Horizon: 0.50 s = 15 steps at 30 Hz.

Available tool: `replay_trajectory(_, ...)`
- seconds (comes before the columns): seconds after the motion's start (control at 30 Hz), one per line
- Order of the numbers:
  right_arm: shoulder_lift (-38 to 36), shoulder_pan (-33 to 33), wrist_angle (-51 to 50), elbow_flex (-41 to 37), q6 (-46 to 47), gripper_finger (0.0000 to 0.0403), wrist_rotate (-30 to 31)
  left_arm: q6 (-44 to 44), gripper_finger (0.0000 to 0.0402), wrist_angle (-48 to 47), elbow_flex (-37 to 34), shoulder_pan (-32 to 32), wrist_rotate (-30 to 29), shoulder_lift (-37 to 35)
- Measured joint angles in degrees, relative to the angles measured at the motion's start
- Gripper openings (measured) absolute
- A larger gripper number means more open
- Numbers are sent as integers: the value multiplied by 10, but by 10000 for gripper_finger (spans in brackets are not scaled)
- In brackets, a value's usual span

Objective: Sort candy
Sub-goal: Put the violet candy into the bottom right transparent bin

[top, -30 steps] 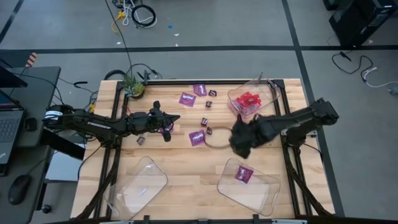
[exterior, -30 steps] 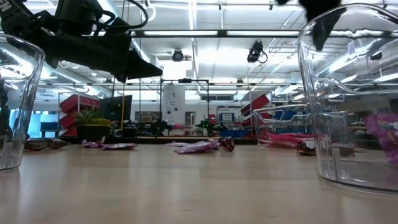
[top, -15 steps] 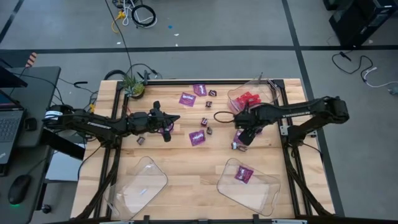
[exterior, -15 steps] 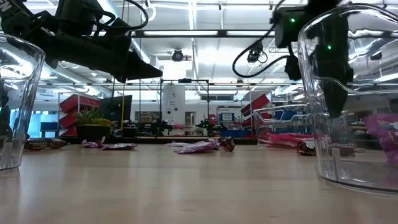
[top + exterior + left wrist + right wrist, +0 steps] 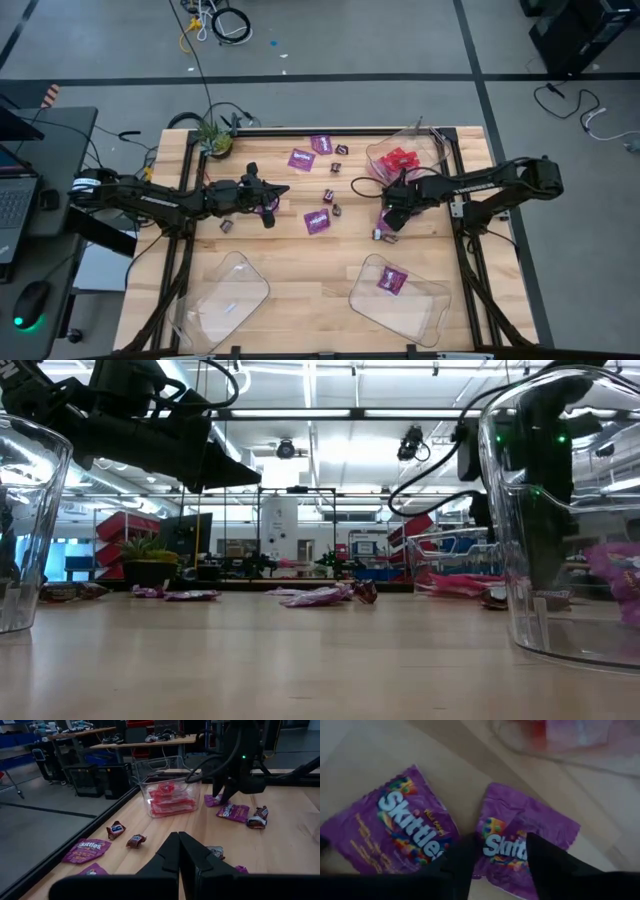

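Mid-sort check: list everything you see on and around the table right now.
purple packets: at least five loose plus one in a tray, purple, mid-table.
red packets: a pile, red, in the tray beside the right arm.
brown pieces: about six, dark brown, scattered mid-table.
clear trays: three, clear, table's edges.
plant: one, green, table corner.
left gripper: one, dark, shut, above the table's left half.
right gripper: one, dark, open, straddling a purple packet.

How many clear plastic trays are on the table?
3. In the high view: the upper-right tray holds red packets, the lower-left tray looks empty, and the lower-right tray holds a purple packet. None seems hidden.
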Motion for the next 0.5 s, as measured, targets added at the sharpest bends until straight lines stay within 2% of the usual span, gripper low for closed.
replay_trajectory(0.07, 2, 0, 2, -2, -8, 130, 9, 0, 3, 0, 0, 0, 0, 0)
replay_trajectory(0.27, 3, 0, 5, -3, -37, 13, 13, -4, 3, -2, 0, 0, 0, 0)
replay_trajectory(0.5, -4, 3, -11, 12, -50, 2, 10, -9, 3, -8, 0, 0, 0, 0)
